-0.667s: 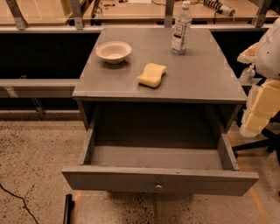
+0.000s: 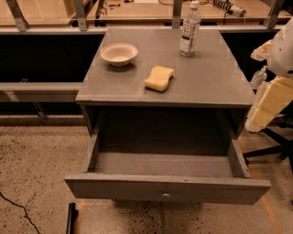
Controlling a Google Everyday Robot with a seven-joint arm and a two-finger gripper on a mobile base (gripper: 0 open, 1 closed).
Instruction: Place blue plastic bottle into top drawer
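Note:
The blue plastic bottle point(image 2: 189, 30) is clear with a white cap and a white label. It stands upright at the back right of the grey cabinet top point(image 2: 201, 80). The top drawer point(image 2: 167, 189) is pulled fully open below, its inside bare, with a small round knob point(image 2: 165, 195) at the centre of its front panel. My gripper point(image 2: 259, 78) is at the right edge of the view, beside the cabinet's right side and well above the height of its top. It is well right of and nearer than the bottle and holds nothing.
A white bowl point(image 2: 119, 53) sits at the back left of the cabinet top and a yellow sponge point(image 2: 159, 78) lies near the middle. My arm's white and yellowish links point(image 2: 271, 103) hang right of the cabinet. A chair base point(image 2: 274, 148) stands on the floor at the right. A workbench point(image 2: 137, 9) runs behind.

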